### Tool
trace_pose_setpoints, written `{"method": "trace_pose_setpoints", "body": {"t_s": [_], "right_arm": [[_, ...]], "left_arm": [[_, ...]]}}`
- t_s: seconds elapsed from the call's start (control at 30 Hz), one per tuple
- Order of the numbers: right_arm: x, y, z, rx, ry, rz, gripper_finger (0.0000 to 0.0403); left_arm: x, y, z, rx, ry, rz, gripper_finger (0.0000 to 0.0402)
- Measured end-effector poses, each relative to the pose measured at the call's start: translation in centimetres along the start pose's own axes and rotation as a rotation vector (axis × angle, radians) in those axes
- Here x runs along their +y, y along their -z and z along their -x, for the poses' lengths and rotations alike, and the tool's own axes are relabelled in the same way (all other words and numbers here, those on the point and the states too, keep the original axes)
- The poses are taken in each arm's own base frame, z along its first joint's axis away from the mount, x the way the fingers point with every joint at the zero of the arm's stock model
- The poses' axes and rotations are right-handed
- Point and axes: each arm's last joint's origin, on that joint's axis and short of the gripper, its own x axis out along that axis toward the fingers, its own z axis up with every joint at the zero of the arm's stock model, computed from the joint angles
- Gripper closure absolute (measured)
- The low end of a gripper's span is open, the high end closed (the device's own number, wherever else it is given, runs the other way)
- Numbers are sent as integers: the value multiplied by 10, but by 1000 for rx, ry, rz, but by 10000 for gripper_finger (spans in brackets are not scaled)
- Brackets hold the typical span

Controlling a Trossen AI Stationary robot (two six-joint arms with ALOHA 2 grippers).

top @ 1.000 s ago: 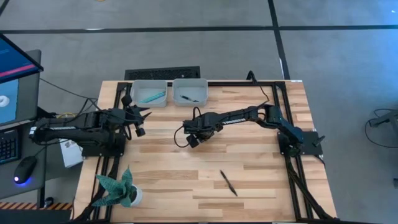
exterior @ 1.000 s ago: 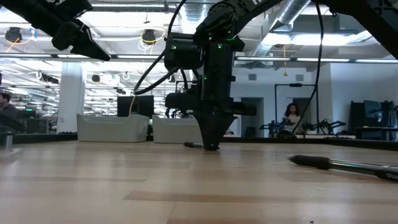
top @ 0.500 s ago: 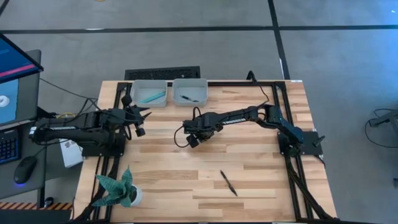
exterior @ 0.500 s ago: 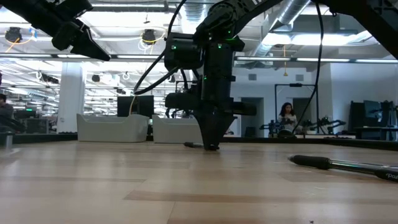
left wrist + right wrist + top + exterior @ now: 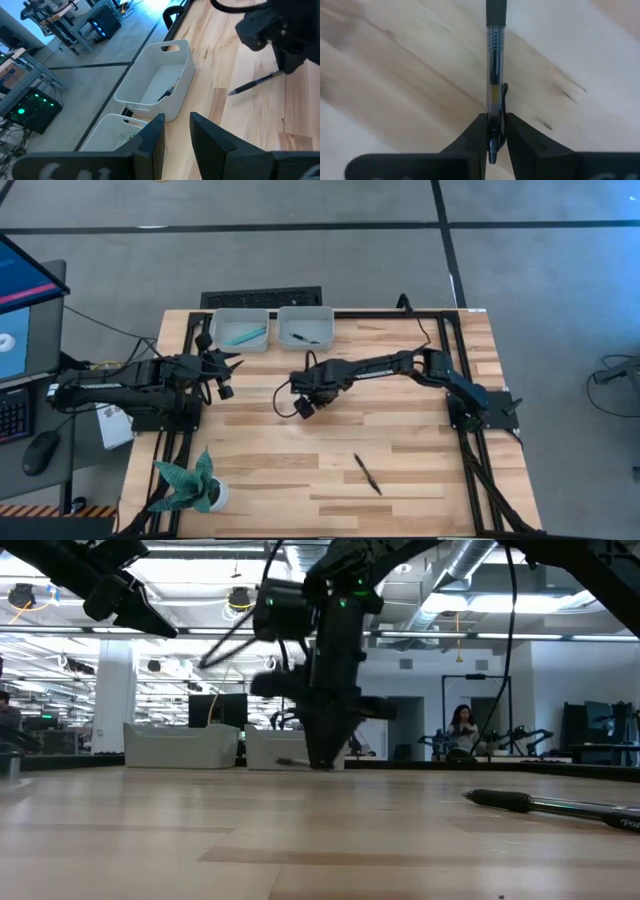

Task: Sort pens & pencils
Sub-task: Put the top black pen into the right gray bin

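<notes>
The right gripper (image 5: 493,134) is clamped on a black pen (image 5: 494,75) at its clip end, the barrel reaching out ahead of the fingers over the wooden table (image 5: 400,450). Beyond this gripper stand two grey bins (image 5: 272,327), one holding teal pencils (image 5: 243,335), the other a black pen (image 5: 302,338). Another black pen (image 5: 367,474) lies well apart, nearer the table's front edge. The left gripper (image 5: 176,131) waits beside the bins, fingers slightly parted, holding nothing.

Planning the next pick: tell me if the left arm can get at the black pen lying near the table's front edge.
Probably not easily: the black pen lies right of centre, far from the left gripper. Nothing blocks it, though the right gripper already holds another pen.
</notes>
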Motion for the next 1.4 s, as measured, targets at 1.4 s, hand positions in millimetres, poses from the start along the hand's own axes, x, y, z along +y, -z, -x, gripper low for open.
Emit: {"method": "trace_pose_setpoints", "body": {"t_s": [1.4], "right_arm": [[-124,-135,119,-200,44,541,321]], "left_arm": [[0,0,0,0,-1,5,319]]}}
